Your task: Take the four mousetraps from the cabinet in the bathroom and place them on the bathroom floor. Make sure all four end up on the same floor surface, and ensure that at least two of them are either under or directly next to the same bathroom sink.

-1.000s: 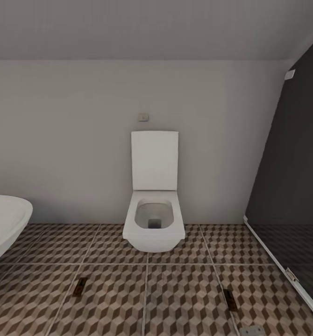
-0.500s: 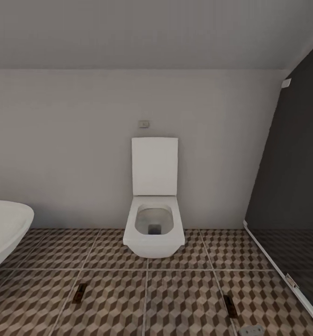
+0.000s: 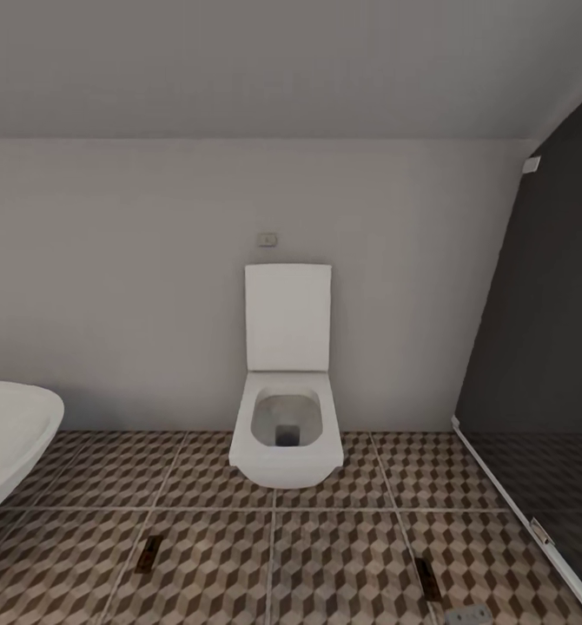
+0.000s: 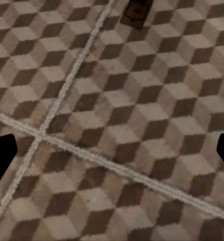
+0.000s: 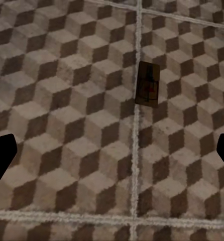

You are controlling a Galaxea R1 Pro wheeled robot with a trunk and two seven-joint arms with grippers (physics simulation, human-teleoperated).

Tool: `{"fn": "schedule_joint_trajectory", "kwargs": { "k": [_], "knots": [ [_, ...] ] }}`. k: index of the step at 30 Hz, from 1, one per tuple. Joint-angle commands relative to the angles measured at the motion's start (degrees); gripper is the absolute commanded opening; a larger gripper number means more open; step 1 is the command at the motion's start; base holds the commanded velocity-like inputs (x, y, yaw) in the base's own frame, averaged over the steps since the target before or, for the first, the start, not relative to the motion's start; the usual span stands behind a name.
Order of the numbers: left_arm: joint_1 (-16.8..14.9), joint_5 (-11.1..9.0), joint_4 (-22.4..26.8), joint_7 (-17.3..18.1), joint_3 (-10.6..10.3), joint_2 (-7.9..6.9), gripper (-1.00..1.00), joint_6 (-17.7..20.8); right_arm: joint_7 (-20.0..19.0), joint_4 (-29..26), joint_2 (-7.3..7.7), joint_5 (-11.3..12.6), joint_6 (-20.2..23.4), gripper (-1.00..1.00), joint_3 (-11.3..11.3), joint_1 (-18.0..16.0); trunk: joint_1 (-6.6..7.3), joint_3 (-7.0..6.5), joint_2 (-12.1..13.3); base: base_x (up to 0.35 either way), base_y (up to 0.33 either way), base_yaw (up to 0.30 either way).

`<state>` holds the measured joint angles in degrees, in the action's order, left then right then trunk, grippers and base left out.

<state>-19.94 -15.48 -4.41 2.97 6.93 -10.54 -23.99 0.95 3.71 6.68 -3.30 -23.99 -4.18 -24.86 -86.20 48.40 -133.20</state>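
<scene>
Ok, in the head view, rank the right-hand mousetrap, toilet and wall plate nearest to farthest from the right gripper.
1. right-hand mousetrap, low right, on the bathroom floor.
2. toilet, centre, against the wall.
3. wall plate, high above the toilet.

Open tiled bathroom floor [image 3: 343, 555] runs between sink [image 3: 9, 434] at left and dark shower enclosure [image 3: 543, 365] at right. The toilet [image 3: 286, 417] stands against the rear wall, centre. Two mousetraps [image 3: 149, 553] [image 3: 426, 579] lie flat on the tiles, well apart, with clear tiles between them.
</scene>
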Motion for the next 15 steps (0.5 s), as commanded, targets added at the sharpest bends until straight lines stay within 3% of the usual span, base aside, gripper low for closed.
{"fn": "schedule_joint_trajectory", "kwargs": {
  "k": [1,15],
  "knots": [
    [-0.10,-0.08,-0.25,0.30,0.45,-0.02,1.00,-0.35,0.10,0.24,0.00,-0.12,-0.35,1.00,-0.39,-0.10,0.24,-0.13,0.39,0.000,0.000,0.000],
    [-0.10,-0.08,-0.25,0.28,0.45,-0.03,1.00,-0.41,0.10,0.24,0.00,-0.12,-0.35,1.00,-0.39,-0.10,3.31,-2.64,6.00,0.000,0.000,0.000]
  ]
}}
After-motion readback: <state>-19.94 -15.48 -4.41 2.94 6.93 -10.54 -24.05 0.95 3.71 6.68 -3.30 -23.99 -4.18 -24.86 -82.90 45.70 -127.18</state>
